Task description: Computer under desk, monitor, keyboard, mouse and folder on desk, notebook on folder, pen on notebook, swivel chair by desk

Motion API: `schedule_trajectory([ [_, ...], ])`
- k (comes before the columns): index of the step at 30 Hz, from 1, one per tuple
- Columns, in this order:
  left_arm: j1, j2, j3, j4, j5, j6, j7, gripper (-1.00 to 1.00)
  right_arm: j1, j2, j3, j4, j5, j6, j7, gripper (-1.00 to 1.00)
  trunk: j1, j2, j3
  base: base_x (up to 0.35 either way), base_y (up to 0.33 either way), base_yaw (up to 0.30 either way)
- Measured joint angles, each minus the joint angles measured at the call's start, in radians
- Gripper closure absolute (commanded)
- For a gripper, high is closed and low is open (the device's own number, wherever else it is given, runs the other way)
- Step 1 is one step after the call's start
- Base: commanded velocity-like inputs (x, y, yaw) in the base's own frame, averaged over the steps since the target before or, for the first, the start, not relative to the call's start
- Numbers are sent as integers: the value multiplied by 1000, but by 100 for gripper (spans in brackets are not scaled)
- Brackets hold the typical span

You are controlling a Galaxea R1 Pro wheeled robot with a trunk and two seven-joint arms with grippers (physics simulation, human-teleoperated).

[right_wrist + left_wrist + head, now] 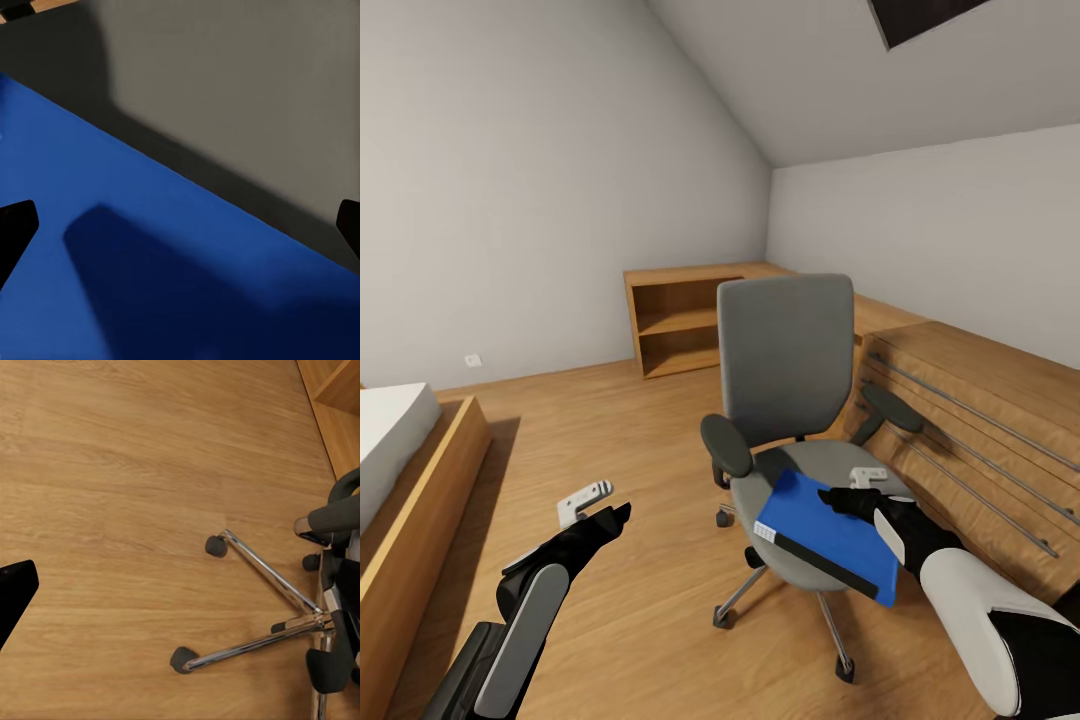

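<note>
the swivel chair (790, 400) stands on the wood floor (620, 450), with open floor on its left side and a light wood cabinet (980, 420) with bar handles close on its right. its seat is soft and grey, its legs shiny metal with little wheels (216, 545). the flat blue folder (828, 535) lies on the seat, its near edge sticking out past the front. the right gripper (838, 498) hangs just over the folder with its fingers (15, 225) spread wide apart. the left gripper (615, 515) hangs over bare floor; i cannot tell how it is set. a low wood shelf (680, 325) stands by the back wall, and a bed (400, 450) is at the left.
</note>
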Motion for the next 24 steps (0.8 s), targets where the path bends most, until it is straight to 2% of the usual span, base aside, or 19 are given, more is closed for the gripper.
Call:
schedule_trajectory([
  [24, 0, 0, -5, 0, -1, 0, 2, -100, 0, 3, -2, -1, -1, 0, -1, -100, -92, 168, 75, 0, 0, 5],
])
